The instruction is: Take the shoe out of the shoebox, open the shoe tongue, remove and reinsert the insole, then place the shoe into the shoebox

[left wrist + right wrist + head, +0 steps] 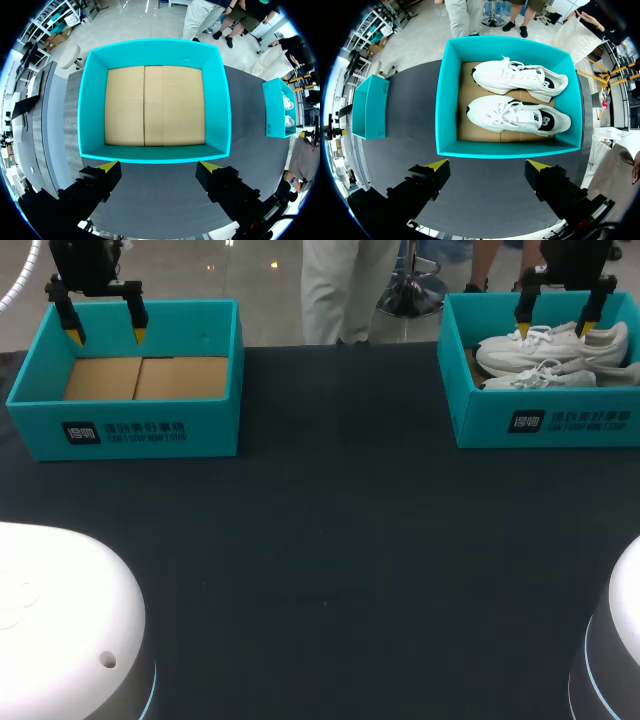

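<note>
Two white shoes lie side by side in the teal shoebox (540,420) at the table's far right; the nearer shoe (517,116) and the farther shoe (520,79) both point the same way. My right gripper (556,319) hangs open above that box, empty; in the right wrist view the gripper (487,164) is just outside the box's near wall (510,149). A second teal box (130,425) at the far left holds only its cardboard floor (154,106). My left gripper (106,332) hovers open above it, and in the left wrist view the gripper (159,164) sits over the near wall.
The dark tabletop (330,530) spreads between the two boxes. Two white robot bases (60,620) fill the near corners.
</note>
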